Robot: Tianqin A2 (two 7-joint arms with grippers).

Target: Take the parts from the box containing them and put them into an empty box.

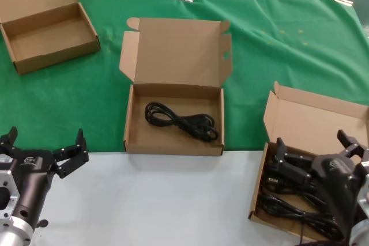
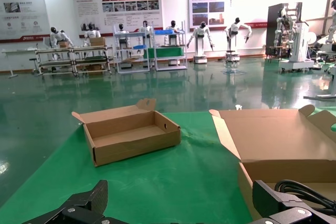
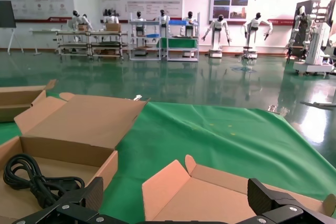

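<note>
The box containing the parts (image 1: pixel 314 122) stands at the near right, and several black cables (image 1: pixel 288 204) lie bundled in its tray. My right gripper (image 1: pixel 312 141) hovers open just above them with nothing between its fingers; its wrist view shows that box's lid (image 3: pixel 210 198) beyond the open gripper (image 3: pixel 177 199). The target box (image 1: pixel 173 147) in the middle has a lid with two ear flaps and holds one coiled cable (image 1: pixel 183 121), also visible as a cable (image 3: pixel 31 177) from the right wrist. My left gripper (image 1: pixel 46 137) rests open and empty at the near left.
A third open carton (image 1: pixel 49 24) with nothing in it sits at the far left on the green cloth (image 1: pixel 277 56). The near strip of the table is white. In the left wrist view, the open left gripper (image 2: pixel 182 203) faces that third carton (image 2: pixel 131 135) and the middle box (image 2: pixel 283 145).
</note>
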